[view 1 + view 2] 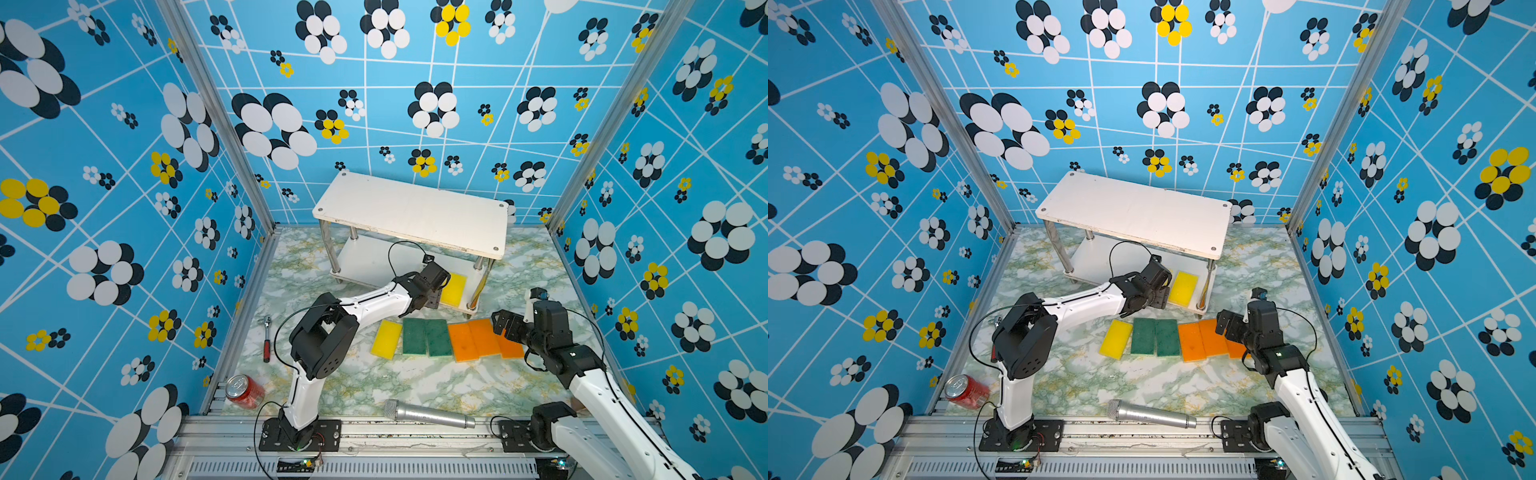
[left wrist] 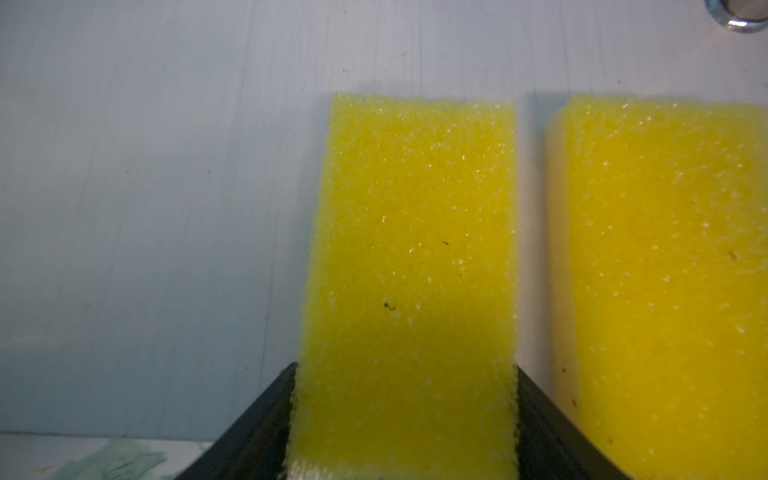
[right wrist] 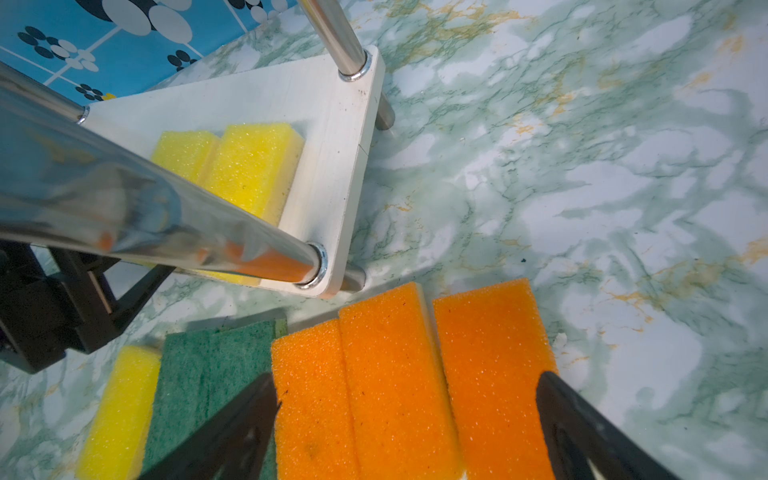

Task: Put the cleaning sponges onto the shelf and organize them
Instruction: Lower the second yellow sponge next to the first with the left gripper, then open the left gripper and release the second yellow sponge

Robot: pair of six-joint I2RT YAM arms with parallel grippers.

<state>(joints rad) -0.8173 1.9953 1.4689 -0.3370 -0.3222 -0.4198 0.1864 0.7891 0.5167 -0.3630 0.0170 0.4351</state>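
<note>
Left gripper (image 2: 406, 368): jaws flank the long sides of a yellow sponge (image 2: 411, 249); pinching or merely touching, cannot tell.
Sponge place: flat on the shelf's lower board (image 2: 145, 208), just beside a second yellow sponge (image 2: 656, 270).
Handling: likely light, squashy foam; best taken across the narrow width.
Right gripper (image 3: 407, 379): spread wide above the orange sponges (image 1: 478, 338).

Your left tool (image 2: 406, 370) shows only as two dark fingers (image 2: 266, 419) cut off at the wrist picture's edge, so you cannot tell whether they press the yellow sponge (image 2: 409, 249) between them or merely flank it; in both top views that arm's wrist all but covers this sponge. The neighbouring yellow sponge (image 2: 665, 270) runs off the wrist picture, and your right tool (image 1: 505, 324) hides part of the orange sponge (image 1: 512, 349) nearest the counter's right edge.
</note>
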